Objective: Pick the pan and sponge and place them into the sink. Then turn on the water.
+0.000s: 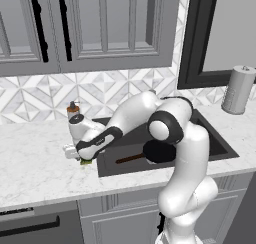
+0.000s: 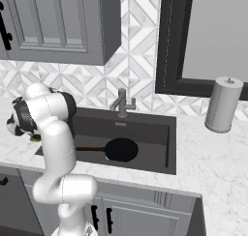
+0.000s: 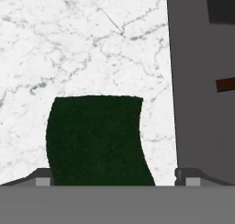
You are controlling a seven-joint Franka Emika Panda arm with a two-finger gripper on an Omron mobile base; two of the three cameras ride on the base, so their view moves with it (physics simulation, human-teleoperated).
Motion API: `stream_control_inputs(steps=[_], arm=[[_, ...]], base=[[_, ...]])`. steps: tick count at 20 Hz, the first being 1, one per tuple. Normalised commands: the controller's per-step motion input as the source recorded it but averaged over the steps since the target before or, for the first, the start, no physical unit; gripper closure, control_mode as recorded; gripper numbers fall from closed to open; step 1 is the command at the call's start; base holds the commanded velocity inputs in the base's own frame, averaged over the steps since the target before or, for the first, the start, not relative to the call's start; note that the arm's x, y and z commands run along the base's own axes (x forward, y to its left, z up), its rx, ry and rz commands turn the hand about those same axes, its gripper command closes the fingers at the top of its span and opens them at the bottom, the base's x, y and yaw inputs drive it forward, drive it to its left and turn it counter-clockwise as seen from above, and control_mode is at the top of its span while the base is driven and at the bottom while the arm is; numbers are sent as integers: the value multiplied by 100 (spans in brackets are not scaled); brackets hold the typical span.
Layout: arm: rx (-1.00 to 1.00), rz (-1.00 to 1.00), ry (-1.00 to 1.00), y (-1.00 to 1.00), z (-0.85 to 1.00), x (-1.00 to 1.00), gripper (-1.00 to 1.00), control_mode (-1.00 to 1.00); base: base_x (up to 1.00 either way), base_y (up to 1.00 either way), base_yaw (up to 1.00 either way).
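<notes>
Arm is folding low and reaching left over the marble counter (image 1: 35,158), gripper (image 1: 80,155) pointing down just past the sink's (image 1: 220,143) left rim. Jaws are standing wide, straddling the sponge (image 3: 94,138), nothing gripped. Sponge is lying flat on the counter near that rim, dark green rough face up, yellow-green edge peeking under the hand. Pan (image 2: 121,149), round, flat, black, is sitting in the dark-grey basin, its thin brown handle pointing toward the left wall. Grey metal faucet (image 2: 121,103) is standing at the back rim.
</notes>
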Motion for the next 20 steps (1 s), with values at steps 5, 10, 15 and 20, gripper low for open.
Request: stream_control_inputs(steps=[5, 10, 15, 20], arm=[[0, 0, 0, 0, 0, 0, -100, -100], [0, 0, 0, 1, -10, 0, -100, -100], [1, 0, 7, 5, -37, -7, -100, -100], [0, 0, 1, 3, -27, 0, -100, -100]], base=[[0, 0, 0], [0, 0, 0], [0, 0, 0], [0, 0, 0]])
